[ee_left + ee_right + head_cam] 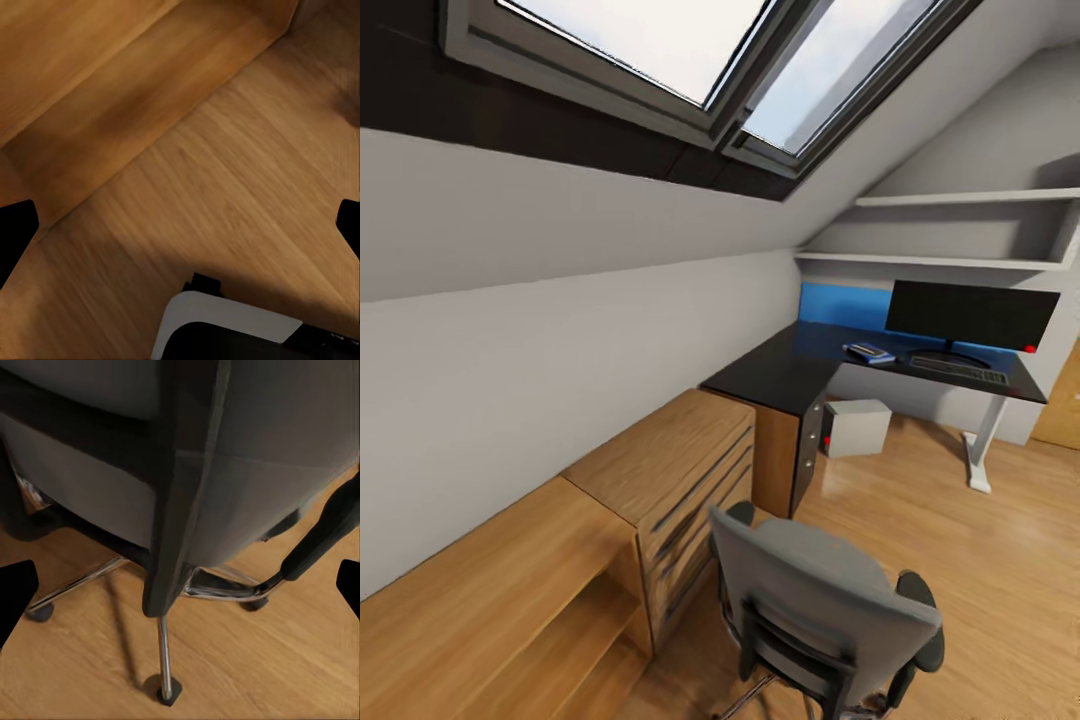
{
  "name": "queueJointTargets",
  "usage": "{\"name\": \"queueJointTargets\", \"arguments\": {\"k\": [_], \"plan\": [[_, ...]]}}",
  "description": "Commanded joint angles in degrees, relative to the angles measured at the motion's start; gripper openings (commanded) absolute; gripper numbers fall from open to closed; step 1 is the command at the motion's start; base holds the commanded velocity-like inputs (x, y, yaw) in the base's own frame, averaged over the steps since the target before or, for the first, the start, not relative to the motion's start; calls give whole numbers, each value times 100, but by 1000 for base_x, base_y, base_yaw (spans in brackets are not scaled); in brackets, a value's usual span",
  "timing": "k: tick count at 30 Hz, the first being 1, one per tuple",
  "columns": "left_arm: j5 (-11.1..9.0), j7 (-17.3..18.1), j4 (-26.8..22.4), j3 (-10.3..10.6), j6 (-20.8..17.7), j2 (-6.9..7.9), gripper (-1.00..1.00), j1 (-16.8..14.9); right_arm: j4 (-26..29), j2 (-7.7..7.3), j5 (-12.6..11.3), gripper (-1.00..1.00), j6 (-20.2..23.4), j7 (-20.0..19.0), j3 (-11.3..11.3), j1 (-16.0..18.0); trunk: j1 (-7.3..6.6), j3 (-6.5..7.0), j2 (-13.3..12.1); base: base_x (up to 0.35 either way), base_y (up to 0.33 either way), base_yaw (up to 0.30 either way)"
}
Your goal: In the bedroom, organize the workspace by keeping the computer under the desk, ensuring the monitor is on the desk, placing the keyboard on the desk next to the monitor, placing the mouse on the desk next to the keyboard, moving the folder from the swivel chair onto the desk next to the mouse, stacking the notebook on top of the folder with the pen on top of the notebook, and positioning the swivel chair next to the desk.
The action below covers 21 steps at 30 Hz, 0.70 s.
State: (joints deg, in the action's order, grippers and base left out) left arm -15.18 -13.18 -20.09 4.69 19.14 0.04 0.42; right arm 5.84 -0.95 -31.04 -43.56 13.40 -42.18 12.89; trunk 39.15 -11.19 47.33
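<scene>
The swivel chair [825, 600] stands close in front of me with its grey back toward me, hiding part of the seat. In the right wrist view the chair's back [225, 450] and chrome star base [165, 660] are near, and my right gripper [180, 592] is open and empty. My left gripper [180, 232] hangs open over the wood floor. Farther off, the black L-shaped desk [780, 370] carries the monitor [970, 315], the keyboard [958, 370] before it, and a small blue flat item [870, 352] left of the keyboard, too small to identify. The computer [857, 427] sits on the floor under the desk.
Light wooden low cabinets [660, 470] run along the sloped wall at my left, up to the desk's drawer end [808, 450]. A cabinet edge [112, 105] lies near the left gripper. Wood floor [960, 560] stretches between chair and desk. Shelves [960, 230] hang above the monitor.
</scene>
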Motion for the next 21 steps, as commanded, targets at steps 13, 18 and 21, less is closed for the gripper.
{"name": "queueJointTargets", "arguments": {"k": [13,18,21], "plan": [[-55,-44,-9,41,10,4,100,3,5,-10,7,100,-3,42,-53,3,3,-99,5,44,99,-204],[-55,-45,-8,41,9,4,100,2,3,-11,10,100,-3,41,-54,3,3,-127,5,1,3,-242],[-57,-45,-9,40,10,4,100,2,-1,-11,17,100,-3,40,-54,3,3,-142,5,0,0,-246]]}}
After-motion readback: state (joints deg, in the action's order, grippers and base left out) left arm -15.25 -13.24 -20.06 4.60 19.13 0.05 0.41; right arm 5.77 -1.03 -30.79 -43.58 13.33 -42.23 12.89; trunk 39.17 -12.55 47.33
